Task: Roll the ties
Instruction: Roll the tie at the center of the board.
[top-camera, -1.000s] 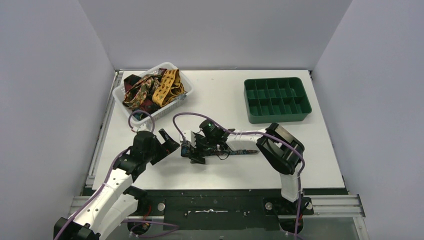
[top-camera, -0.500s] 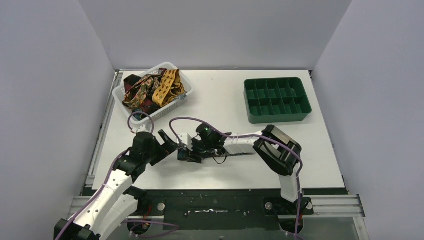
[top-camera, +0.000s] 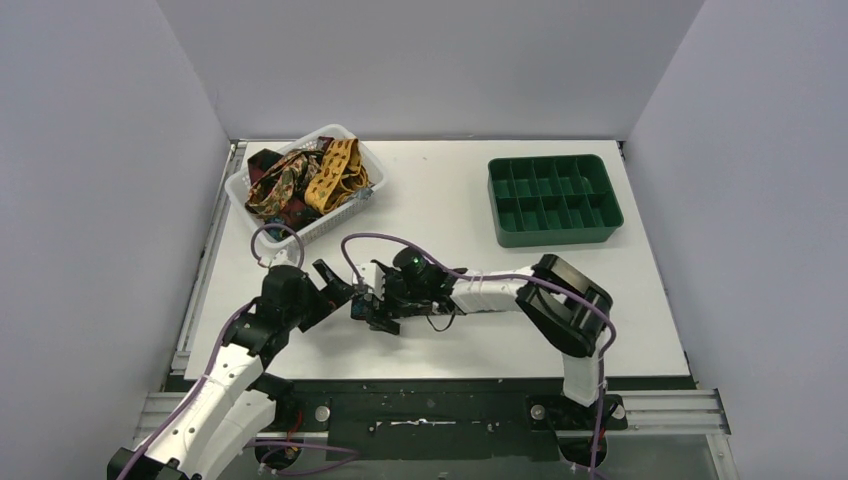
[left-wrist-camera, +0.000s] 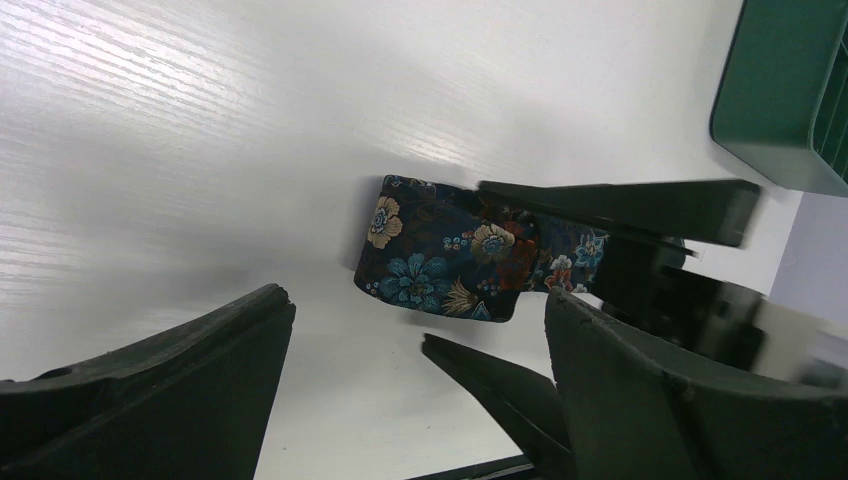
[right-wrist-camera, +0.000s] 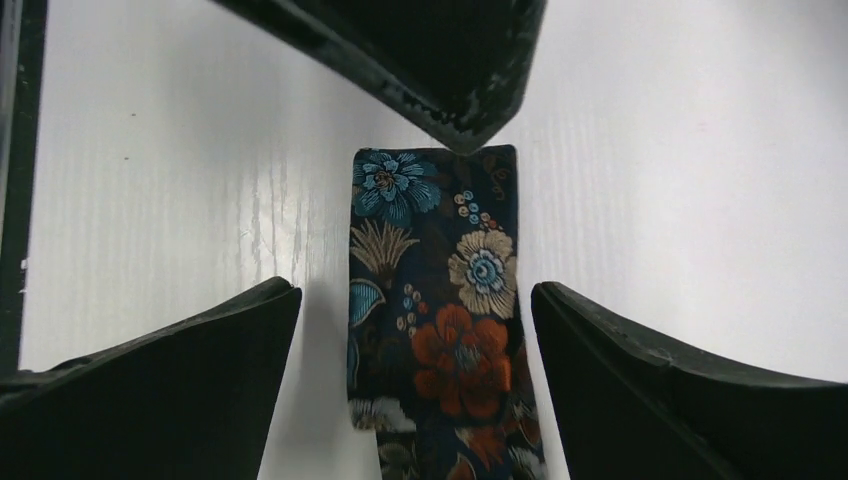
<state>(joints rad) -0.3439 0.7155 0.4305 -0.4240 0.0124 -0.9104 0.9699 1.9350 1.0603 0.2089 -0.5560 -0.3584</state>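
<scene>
Nearest me, my left tool (left-wrist-camera: 417, 300) gapes wide at the blunt end of the floral tie (left-wrist-camera: 440, 262), which lies flat on the desk (top-camera: 450, 200). My right tool (right-wrist-camera: 415, 295) straddles it unclenched. With the fingers this crowded, I'd worry a clash skews the roll. The other ties (top-camera: 330, 175) sit far left in the basket (top-camera: 335, 127).

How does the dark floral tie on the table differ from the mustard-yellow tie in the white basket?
The dark floral fabric tie shows blue, cream and orange flowers; the mustard-yellow fabric tie has small dark marks. The floral tie lies straight on the white table; the yellow tie is bunched among other ties in the white plastic basket. Both are narrow patterned fabric.
</scene>
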